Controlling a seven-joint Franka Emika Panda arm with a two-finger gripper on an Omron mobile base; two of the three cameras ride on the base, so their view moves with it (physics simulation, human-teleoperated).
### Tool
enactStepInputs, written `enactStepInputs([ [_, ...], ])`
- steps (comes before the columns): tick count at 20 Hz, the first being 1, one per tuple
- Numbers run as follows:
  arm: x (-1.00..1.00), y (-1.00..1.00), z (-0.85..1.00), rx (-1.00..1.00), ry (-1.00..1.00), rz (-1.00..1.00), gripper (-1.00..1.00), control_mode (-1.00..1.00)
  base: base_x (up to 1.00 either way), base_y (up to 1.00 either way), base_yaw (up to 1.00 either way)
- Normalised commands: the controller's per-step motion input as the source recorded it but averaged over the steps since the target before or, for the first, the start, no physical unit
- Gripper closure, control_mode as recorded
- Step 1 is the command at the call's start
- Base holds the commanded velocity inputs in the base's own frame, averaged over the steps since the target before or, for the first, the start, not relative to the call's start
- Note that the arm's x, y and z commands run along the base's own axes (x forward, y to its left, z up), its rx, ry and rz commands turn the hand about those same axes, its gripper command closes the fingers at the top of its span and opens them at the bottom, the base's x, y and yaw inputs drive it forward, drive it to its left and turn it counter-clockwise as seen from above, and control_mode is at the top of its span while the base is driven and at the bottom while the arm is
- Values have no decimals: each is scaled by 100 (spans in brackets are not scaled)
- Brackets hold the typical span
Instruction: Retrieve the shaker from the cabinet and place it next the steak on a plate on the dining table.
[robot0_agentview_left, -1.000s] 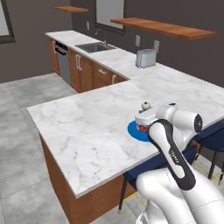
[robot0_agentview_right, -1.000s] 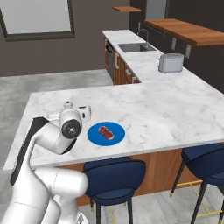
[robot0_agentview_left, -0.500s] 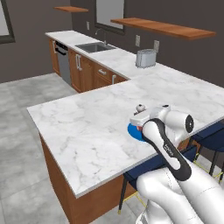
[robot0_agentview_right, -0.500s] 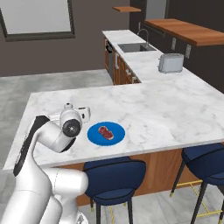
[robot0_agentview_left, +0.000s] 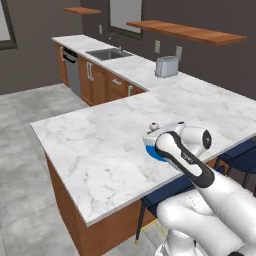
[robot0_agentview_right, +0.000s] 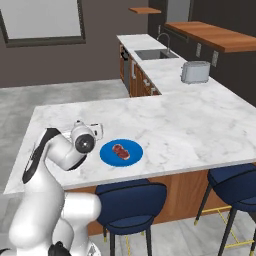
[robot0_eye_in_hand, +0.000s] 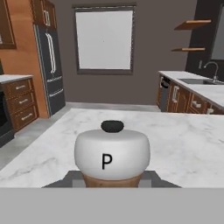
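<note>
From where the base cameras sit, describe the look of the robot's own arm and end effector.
The arm is glossy white with smooth, rounded, tube-like segments and a dark grey to black band running along the forearm link. One joint ends in a round grey cap. The end effector shows small dark grey fingers. No loose cables are visible.

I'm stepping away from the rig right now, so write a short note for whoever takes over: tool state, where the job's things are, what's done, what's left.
Tool: shut on the shaker, held upright over the dining table, around the middle of its depth.
Plate: on the dining table, with the steak on it; the tool's end is beside the plate.
Done: shaker is out of the cabinet and carried to the table.
Left: set the shaker down on the table next to the steak, open the tool, pull back. Whether the shaker already touches anything, I cannot tell.
</note>
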Motion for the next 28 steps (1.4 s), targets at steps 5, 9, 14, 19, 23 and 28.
enactStepInputs([
  [5,21,17,-57,0,-2,1,100,-100,0,0,0],
  [9,7,5,-63,0,-8,0,100,-100,0,0,0],
  [14,0,9,-63,0,-6,0,100,-100,0,0,0],
  [19,0,20,-50,2,0,0,100,-100,0,0,0],
  [23,0,15,-41,5,0,0,100,-100,0,0,0],
  [28,0,2,-29,6,0,0,100,-100,0,0,0],
])
